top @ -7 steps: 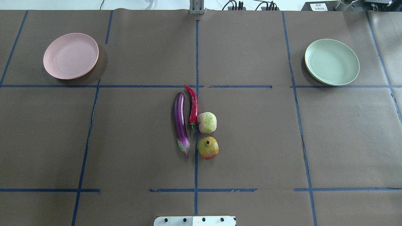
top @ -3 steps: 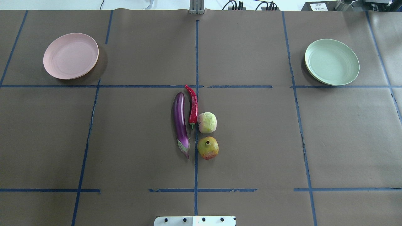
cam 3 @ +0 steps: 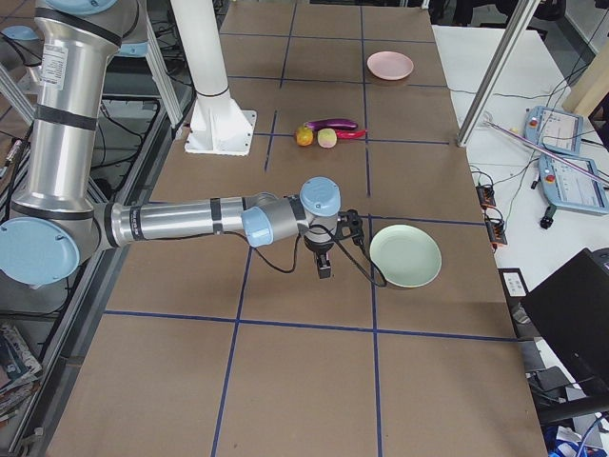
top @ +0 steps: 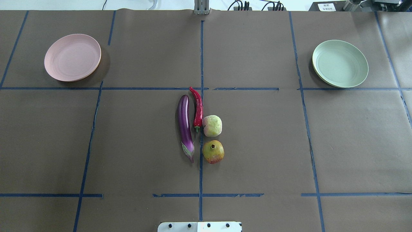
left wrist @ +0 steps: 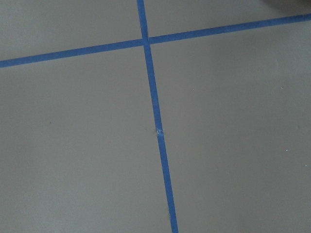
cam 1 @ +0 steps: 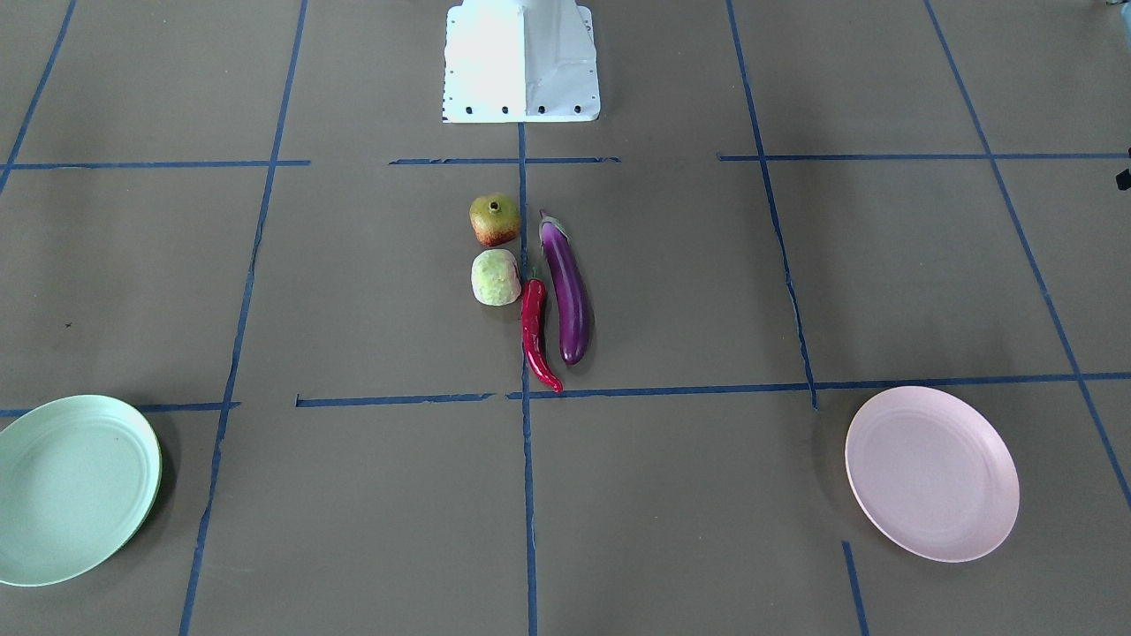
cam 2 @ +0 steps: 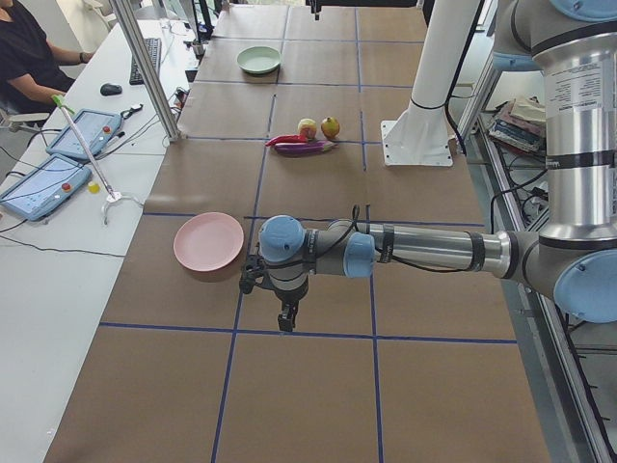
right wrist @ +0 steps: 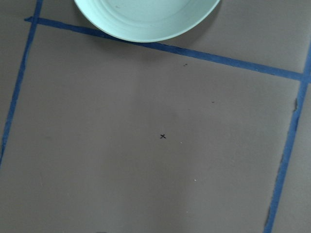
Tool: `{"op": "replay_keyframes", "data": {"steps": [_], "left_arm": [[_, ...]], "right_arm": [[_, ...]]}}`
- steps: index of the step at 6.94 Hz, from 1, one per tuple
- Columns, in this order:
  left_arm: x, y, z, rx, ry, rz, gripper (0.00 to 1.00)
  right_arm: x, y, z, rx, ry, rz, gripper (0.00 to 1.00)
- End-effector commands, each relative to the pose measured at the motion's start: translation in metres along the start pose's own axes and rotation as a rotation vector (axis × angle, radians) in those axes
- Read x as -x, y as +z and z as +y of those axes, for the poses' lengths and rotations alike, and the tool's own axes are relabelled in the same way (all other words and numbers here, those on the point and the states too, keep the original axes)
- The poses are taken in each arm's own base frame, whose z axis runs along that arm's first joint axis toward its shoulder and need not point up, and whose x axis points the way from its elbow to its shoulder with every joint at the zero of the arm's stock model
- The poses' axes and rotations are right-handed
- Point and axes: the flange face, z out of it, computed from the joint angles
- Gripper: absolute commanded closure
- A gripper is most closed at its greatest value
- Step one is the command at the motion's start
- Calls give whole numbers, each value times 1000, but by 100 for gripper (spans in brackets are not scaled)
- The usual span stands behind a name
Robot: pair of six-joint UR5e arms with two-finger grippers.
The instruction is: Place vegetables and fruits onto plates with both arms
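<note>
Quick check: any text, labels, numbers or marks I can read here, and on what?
"x": a small black cross on the brown table paper, near the green plate.
White label at the overhead view's top right: print too small to read.
Pendant screens: too blurred to read.
Nothing else legible.

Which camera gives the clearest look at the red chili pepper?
The overhead exterior view: the chili pepper lies whole, its curve and green stem clear. The front-facing view shows it nearly as well; both side views show it tiny; the wrist cameras miss it.
</note>
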Motion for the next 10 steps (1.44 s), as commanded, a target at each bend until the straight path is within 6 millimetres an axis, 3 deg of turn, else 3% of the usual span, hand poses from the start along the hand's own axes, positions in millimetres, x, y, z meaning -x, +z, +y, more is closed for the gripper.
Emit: {"op": "replay_keyframes", "data": {"steps": [1,2,3,4,6,7,8,10], "left_arm": [[-5,-5,-2,-11,8,-1,0],[-7,-8,-2,-16,11,-1,0],[-8,-8,-3,-17,12,0,0],[-8,-8,-5,-17,12,-1,0],[-11,-10,-7,-23,18,-2,0],[-10,-10,-7,-25,27,-2,0],[-10,-10,-4,-42,43,-2,0],[-9,-10,-3,-48,50,-3,0]], "right_arm": [[110,28,-50,-24,83,-106,0],[183,41,-85,-16,156,-157,0],[260,59,-103,-14,193,-180,0],[339,86,-108,-17,228,-191,0],[486,121,-126,-131,387,-117,0],[536,149,-140,-152,403,-79,0],[554,166,-151,-139,415,-60,0],[564,182,-140,-112,402,-50,0]]}}
